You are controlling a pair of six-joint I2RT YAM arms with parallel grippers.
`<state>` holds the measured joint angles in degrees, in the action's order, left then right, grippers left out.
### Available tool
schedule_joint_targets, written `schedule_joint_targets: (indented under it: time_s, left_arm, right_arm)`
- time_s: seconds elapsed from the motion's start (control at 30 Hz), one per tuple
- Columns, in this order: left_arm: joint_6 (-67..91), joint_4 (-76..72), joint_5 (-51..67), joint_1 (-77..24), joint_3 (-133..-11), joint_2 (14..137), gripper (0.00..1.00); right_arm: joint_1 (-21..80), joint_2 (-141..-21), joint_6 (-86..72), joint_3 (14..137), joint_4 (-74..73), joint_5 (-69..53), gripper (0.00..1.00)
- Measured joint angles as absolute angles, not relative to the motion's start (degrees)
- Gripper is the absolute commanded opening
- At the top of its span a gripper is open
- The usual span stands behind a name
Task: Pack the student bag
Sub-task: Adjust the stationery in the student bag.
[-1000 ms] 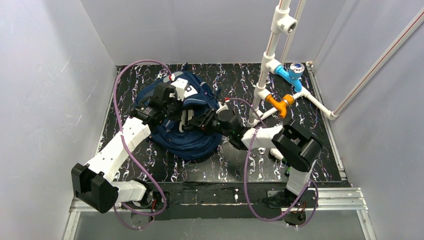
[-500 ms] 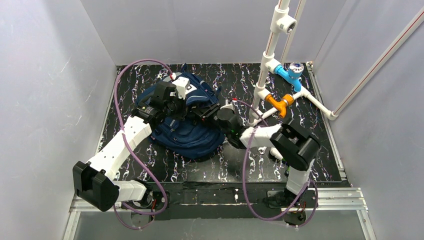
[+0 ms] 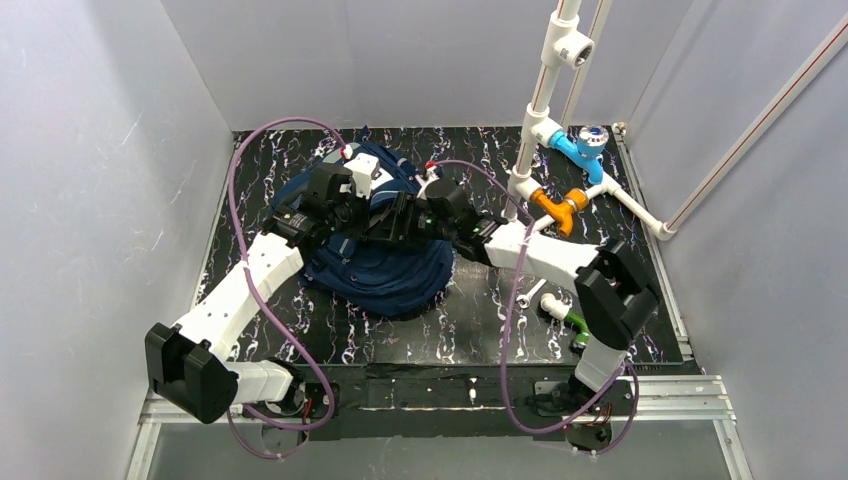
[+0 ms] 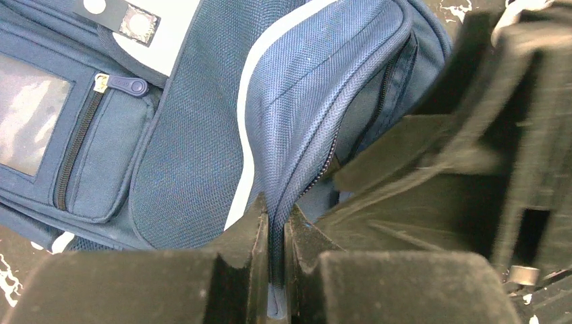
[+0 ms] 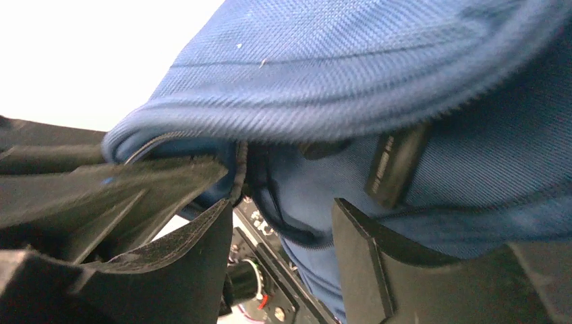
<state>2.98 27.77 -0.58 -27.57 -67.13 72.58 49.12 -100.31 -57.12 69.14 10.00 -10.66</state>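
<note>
The student bag [image 3: 385, 270], a navy backpack with white-grey patches, lies at the middle-left of the dark marbled table [image 3: 480, 330]. My left gripper [image 3: 352, 214] is shut on the zipper edge of the bag's raised flap [image 4: 297, 135]; the blue fabric runs down between its fingers [image 4: 251, 236]. My right gripper [image 3: 396, 220] sits just right of it at the same opening, its jaws open. In the right wrist view a fold of the bag [image 5: 405, 81] hangs over and between the right gripper [image 5: 283, 250], touching neither pad clearly. The bag's inside is hidden.
A white pipe frame [image 3: 535, 120] with a blue fitting [image 3: 580, 150] and an orange fitting [image 3: 560, 208] stands at the back right. A small white tube [image 3: 551, 305], a green-tipped piece [image 3: 579, 326] and a ring [image 3: 523, 300] lie near the right arm. Grey walls enclose three sides.
My right arm has swung left and toward the back, up to the bag's opening beside the left gripper, and its jaws have opened wider. The left gripper keeps its hold on the flap.
</note>
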Motion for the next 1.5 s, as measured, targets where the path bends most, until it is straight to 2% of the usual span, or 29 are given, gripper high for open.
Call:
schedule_joint_targets:
  time_s: [0.07, 0.2, 0.43, 0.57, 0.73, 0.9, 1.03, 1.1, 1.23, 1.3, 1.33, 1.4, 1.5]
  left_arm:
    - [3.0, 27.9, -0.5, -27.6, -67.1, 72.6, 0.00]
    - [3.0, 27.9, -0.4, -27.6, -67.1, 72.6, 0.00]
    - [3.3, 28.0, 0.1, -27.6, -67.1, 72.6, 0.00]
    - [3.7, 27.9, 0.4, -27.5, -67.0, 72.6, 0.00]
    - [4.8, 27.9, 0.2, -26.9, -66.6, 72.8, 0.00]
    - [7.7, 27.1, 1.0, -27.0, -65.7, 72.9, 0.00]
    - [10.2, 26.6, 2.6, -27.0, -64.9, 73.0, 0.00]
    - [11.3, 26.4, 3.8, -27.0, -64.4, 73.2, 0.10]
    - [13.3, 26.3, 7.5, -27.1, -64.2, 74.7, 0.47]
    - [14.5, 26.6, 10.8, -27.3, -64.2, 75.0, 0.60]
    - [15.7, 27.1, 12.8, -27.3, -64.2, 75.0, 0.64]
    - [17.7, 27.4, 16.5, -26.9, -63.8, 74.5, 0.80]
    - [21.4, 28.0, 21.3, -24.2, -61.3, 71.2, 0.84]
  right_arm:
    - [48.4, -97.9, -54.1, 69.2, 6.9, -10.7, 0.56]
    - [46.3, -95.6, -48.3, 70.1, 3.7, -11.4, 0.39]
    - [45.7, -100.7, -46.0, 72.6, 3.6, -12.0, 0.26]
    - [46.4, -105.3, -45.2, 72.8, 4.6, -10.5, 0.26]
    - [47.2, -106.9, -44.6, 74.7, 5.9, -9.7, 0.41]
    - [46.2, -106.8, -43.0, 74.8, 7.0, -10.7, 0.46]
    - [45.1, -105.0, -40.1, 74.8, 2.9, -12.1, 0.54]
    - [45.0, -102.8, -37.0, 75.1, -2.7, -12.0, 0.58]
    - [44.9, -96.6, -30.6, 75.2, -13.2, -10.0, 0.69]
    - [45.3, -92.5, -27.4, 75.2, -17.8, -7.9, 0.73]
    - [45.6, -91.1, -26.2, 75.2, -19.3, -6.5, 0.74]
    - [47.1, -88.4, -23.4, 75.2, -22.8, -1.2, 0.74]
    - [50.4, -86.6, -21.8, 75.2, -25.6, 4.1, 0.71]
